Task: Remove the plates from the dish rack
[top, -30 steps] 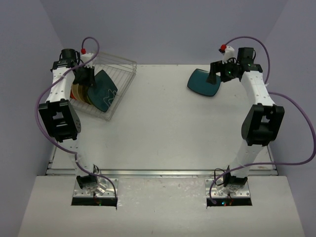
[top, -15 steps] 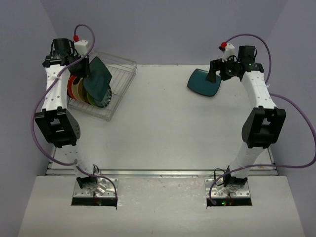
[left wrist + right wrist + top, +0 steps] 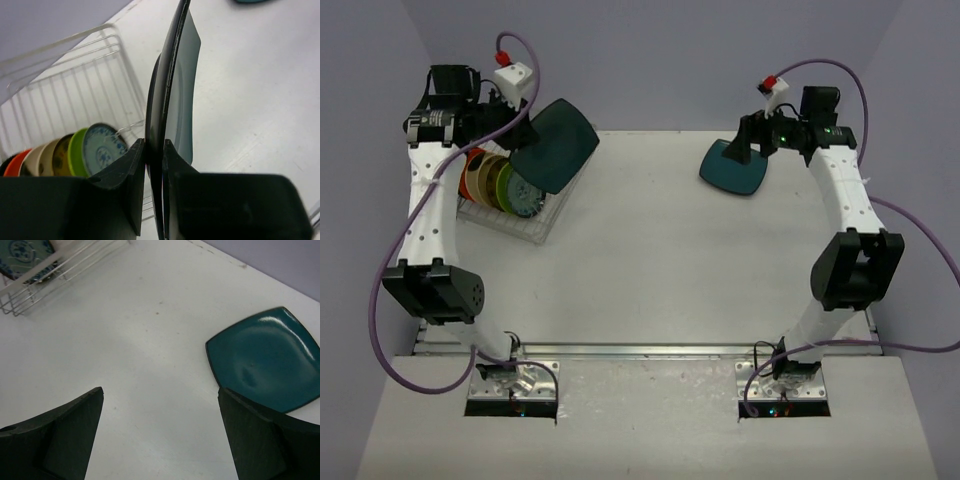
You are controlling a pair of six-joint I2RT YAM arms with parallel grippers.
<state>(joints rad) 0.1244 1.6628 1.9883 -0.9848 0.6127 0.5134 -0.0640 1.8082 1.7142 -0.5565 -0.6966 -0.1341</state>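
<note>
A dark teal plate [image 3: 555, 145], pinched by the left gripper [image 3: 154, 150], has lifted clear of the dish rack [image 3: 510, 222]; round plates [image 3: 100, 147] remain. The right gripper [image 3: 748, 150] stands open.

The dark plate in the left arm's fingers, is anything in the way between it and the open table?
Nothing visible does. The dark teal square plate hangs above the dish rack, and the white table beside it is bare as far as the other teal plate lying at the far right.
</note>
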